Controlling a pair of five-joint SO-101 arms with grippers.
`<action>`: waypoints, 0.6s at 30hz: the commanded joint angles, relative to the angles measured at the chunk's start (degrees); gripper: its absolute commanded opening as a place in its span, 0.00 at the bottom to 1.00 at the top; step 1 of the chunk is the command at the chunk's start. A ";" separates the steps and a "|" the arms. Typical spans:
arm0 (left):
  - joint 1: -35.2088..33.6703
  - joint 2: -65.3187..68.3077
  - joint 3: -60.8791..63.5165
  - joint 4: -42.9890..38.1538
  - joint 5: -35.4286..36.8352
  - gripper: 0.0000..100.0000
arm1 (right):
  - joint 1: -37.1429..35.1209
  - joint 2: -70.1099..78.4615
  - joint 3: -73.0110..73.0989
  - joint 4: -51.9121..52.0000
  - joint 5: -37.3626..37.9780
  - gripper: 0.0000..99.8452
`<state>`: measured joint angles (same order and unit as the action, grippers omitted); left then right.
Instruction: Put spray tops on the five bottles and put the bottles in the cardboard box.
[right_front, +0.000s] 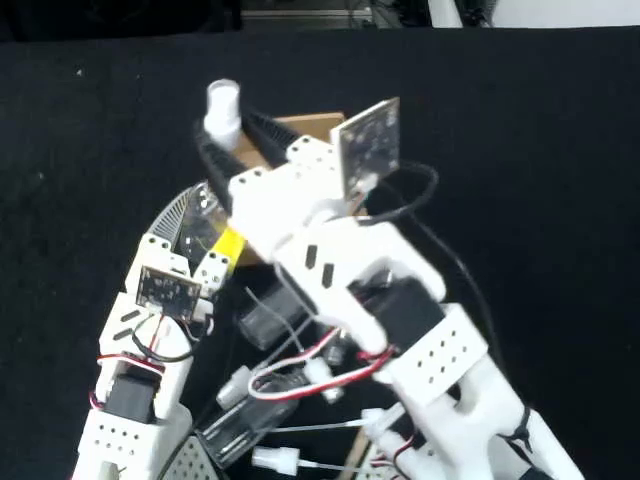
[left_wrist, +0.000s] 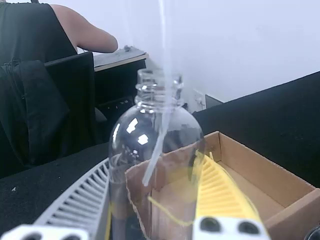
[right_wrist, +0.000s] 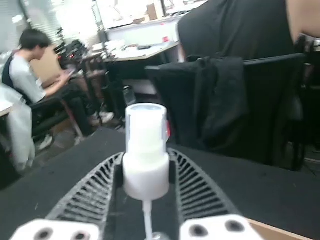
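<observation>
My left gripper (left_wrist: 155, 167) is shut on a clear bottle (left_wrist: 150, 145), held upright with its neck open, at the near edge of the cardboard box (left_wrist: 260, 175). My right gripper (right_wrist: 146, 167) is shut on a white spray top (right_wrist: 145, 150) and holds it above the bottle. The top's thin tube (left_wrist: 159, 75) hangs down through the bottle's neck. In the high view the spray top (right_front: 222, 105) sits between the right gripper's black ribbed fingers (right_front: 215, 150), over the left gripper (right_front: 205, 220). Most of the box (right_front: 312, 126) is hidden behind the right arm.
Clear bottles (right_front: 250, 410) lie on the black table near the arm bases, with loose white spray tops (right_front: 275, 460) and their tubes among them. The right arm's white body (right_front: 380, 300) crosses the table's middle. People sit at desks in the room behind.
</observation>
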<state>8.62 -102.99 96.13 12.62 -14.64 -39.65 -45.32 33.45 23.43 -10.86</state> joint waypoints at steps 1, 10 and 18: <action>0.13 -0.44 1.36 -2.29 -0.35 0.03 | -4.40 -1.80 -1.01 2.11 3.52 0.18; 0.13 -0.44 1.36 -2.29 -0.35 0.03 | -0.18 -3.03 -16.66 23.47 4.22 0.22; -0.40 -0.09 1.36 -1.85 -0.62 0.03 | 25.41 -5.05 -19.74 41.85 4.31 0.12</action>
<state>8.35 -102.99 96.13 12.62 -14.81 -23.56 -49.27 14.64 62.20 -7.34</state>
